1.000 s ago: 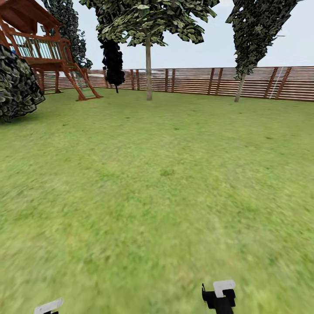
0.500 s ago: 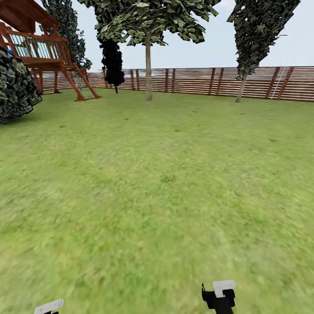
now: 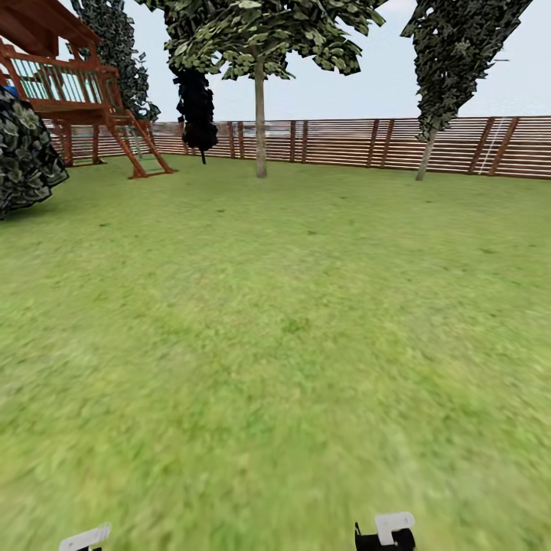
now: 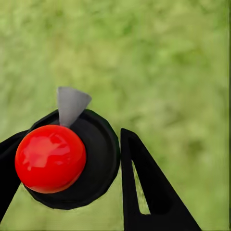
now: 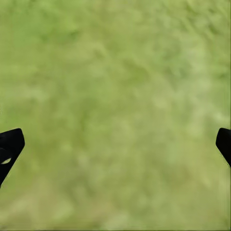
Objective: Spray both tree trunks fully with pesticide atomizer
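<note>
atomizer clamped in left tool; right tool spread wide.

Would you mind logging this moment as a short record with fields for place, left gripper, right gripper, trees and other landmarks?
place: grass lawn ringed by a wooden slat fence
left gripper: fingers closed around a black atomizer with a red ball top and a grey nozzle
right gripper: open, nothing between the fingers, grass below
trees: two thin-trunked trees far ahead by the fence
other landmarks: wooden play tower; dark bush
</note>
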You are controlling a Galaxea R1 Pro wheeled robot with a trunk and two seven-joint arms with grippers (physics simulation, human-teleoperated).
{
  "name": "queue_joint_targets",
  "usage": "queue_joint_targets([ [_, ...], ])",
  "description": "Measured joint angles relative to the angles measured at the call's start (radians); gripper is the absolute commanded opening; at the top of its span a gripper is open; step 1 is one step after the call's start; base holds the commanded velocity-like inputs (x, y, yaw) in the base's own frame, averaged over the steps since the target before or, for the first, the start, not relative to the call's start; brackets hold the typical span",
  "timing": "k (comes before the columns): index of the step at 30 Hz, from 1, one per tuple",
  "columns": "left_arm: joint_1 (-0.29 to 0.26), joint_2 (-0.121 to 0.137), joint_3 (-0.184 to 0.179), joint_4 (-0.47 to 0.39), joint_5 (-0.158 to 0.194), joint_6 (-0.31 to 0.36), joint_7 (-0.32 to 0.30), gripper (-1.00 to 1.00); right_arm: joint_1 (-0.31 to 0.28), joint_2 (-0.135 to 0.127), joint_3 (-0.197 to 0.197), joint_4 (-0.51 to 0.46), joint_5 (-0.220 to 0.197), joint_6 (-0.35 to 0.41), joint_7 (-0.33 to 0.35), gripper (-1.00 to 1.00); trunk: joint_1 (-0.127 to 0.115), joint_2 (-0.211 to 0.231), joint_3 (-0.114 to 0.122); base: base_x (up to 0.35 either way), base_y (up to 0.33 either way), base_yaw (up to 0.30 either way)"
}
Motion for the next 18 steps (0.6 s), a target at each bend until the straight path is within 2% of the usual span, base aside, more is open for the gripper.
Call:
queue_joint_targets([
  [18, 0.0, 0.0, -0.001, -0.002, 0.0, 0.0, 0.0, -1.0, 0.001, -0.002, 0.0, 0.003, 0.0, 0.001, -0.001, 1.0, 0.0, 0.0, 0.0, 0.338, 0.0, 0.0],
])
